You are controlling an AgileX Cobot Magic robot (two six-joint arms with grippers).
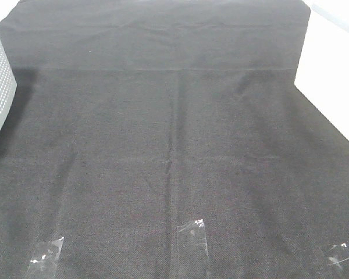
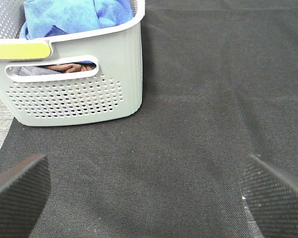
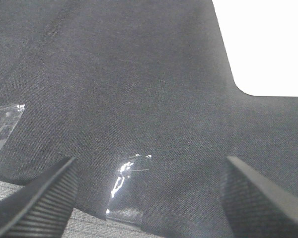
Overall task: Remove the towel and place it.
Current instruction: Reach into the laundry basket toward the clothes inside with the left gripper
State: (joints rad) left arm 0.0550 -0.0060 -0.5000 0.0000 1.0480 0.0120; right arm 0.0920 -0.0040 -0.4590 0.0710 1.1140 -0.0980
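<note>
Ribbed fingers of the left gripper (image 2: 146, 198) and right gripper (image 3: 149, 198) stand wide apart, empty, over the black cloth (image 1: 174, 145). The blue towel (image 2: 64, 15) lies bunched inside the grey perforated basket (image 2: 114, 74) at the cloth's left edge; 3 tape strips (image 1: 193, 235) line its near edge.

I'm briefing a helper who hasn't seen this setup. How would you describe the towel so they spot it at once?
On the black table covering stands a pale grey perforated basket with a yellow-green strip on its rim. The towel lies bunched at the top inside it. It is bright blue, unlike the brown cloth showing through the handle slot below.
</note>
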